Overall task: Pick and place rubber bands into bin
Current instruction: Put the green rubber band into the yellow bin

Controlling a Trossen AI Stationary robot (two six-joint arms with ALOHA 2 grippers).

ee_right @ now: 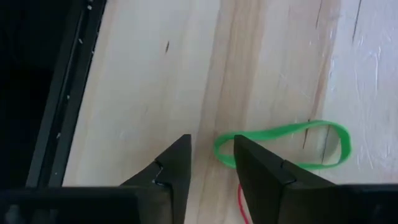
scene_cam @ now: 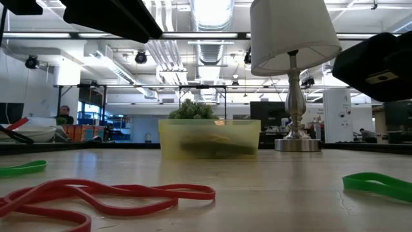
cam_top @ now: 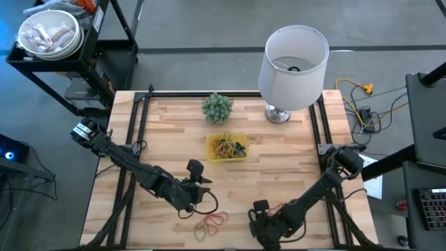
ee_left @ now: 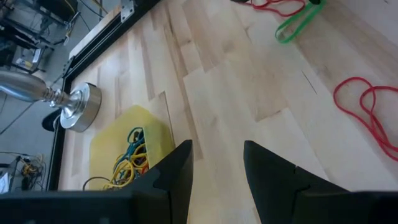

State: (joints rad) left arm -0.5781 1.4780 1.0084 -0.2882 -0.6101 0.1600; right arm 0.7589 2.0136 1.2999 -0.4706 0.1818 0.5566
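1. Left gripper (ee_left: 214,171) hangs over bare wood, fingers parted, nothing between them; in the high view it sits at (cam_top: 197,183), between the bin and the loose bands near the front edge.
2. Right gripper (ee_right: 211,163) is low at the front of the table, at (cam_top: 259,217) from above, fingers slightly apart and holding nothing, one end of a thin green rubber band (ee_right: 283,146) just beyond the tips.
3. Loose thin rubber bands on the table, high view: one cluster near the front edge, a red loop (cam_top: 214,219) and a bit of green (cam_top: 192,214). Exact count of the cluster cannot be told.
4. Low view: one long red band (scene_cam: 109,196) in front, one green piece far left (scene_cam: 22,168), one green at right (scene_cam: 380,184).
5. One small shallow yellow plastic bin (cam_top: 244,144) at table centre, holding a tangle of yellow, green and dark bands (cam_top: 227,147); number cannot be told.
6. One small green plant (cam_top: 217,107) just behind the bin; one white-shaded lamp with metal base (cam_top: 293,66) at the back right.
7. Light wooden table (cam_top: 167,132): open wood left of the bin and between the two arms; black rails along the side edges.
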